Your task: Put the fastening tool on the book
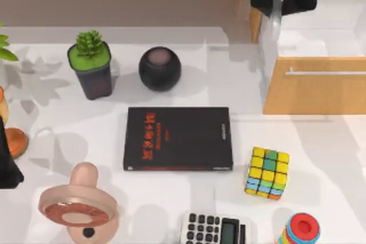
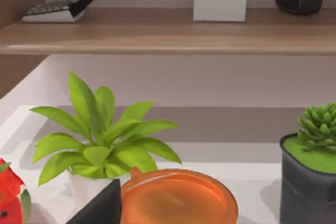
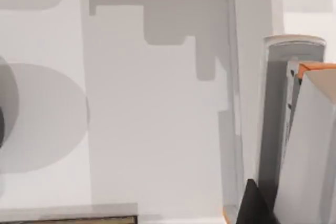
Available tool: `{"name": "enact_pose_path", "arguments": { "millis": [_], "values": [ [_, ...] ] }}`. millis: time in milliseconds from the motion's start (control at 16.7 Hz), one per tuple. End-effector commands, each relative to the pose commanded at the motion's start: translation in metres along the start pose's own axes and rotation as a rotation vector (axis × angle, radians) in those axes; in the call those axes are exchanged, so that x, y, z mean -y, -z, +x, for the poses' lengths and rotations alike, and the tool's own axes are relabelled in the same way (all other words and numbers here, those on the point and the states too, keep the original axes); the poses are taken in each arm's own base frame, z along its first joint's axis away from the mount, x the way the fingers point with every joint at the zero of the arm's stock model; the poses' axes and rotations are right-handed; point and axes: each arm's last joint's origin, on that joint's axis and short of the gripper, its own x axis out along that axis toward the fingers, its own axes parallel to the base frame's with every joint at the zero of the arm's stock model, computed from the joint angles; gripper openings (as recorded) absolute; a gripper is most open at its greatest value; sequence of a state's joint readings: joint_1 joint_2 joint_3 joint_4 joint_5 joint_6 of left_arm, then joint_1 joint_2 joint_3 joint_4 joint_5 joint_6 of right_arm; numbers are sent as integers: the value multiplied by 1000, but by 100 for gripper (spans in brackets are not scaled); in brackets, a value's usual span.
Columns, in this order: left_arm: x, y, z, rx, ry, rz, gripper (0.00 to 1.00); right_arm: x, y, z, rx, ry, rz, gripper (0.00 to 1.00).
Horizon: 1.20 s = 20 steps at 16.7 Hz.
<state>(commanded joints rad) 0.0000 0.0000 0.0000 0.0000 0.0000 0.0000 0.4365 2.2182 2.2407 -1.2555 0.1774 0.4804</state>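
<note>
White tabletop (image 1: 320, 158) was seen with a flat black rectangular book with red lettering (image 1: 178, 139) laid at its centre. A light wooden drawer (image 1: 314, 92) stood open at the far right. Over the drawer's left wall, well apart from the book, the right gripper (image 1: 277, 5) was clamped on the slim, pale silver-grey fastening tool (image 1: 276, 24). The left arm (image 1: 7, 167) was parked at the left edge.

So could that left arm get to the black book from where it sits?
Probably yes. The left arm is at the table's left edge, and the book lies flat mid-table with nothing on it. Bare tabletop lies between them; the pink ring toy sits off that line.
</note>
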Motion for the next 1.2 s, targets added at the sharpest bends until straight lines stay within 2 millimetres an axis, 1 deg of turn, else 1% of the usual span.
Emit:
{"name": "enact_pose_path", "arguments": {
  "millis": [180, 360, 480, 600, 720, 840, 1200],
  "values": [
    [0, 0, 0, 0, 0, 0, 100, -46, 23, 6, -36, -34, 0, 0],
    [0, 0, 0, 0, 0, 0, 100, -88, 53, 21, -108, -43, -12, 0],
    [0, 0, 0, 0, 0, 0, 100, -111, 73, 33, -162, -33, -23, 0],
    [0, 0, 0, 0, 0, 0, 100, -128, 93, 45, -214, -15, -34, 0],
    [0, 0, 0, 0, 0, 0, 100, -139, 107, 54, -255, 4, -42, 0],
    [0, 0, 0, 0, 0, 0, 100, -143, 115, 58, -276, 15, -46, 0],
    [0, 0, 0, 0, 0, 0, 100, -142, 114, 59, -274, 13, -41, 0]
  ]
}}
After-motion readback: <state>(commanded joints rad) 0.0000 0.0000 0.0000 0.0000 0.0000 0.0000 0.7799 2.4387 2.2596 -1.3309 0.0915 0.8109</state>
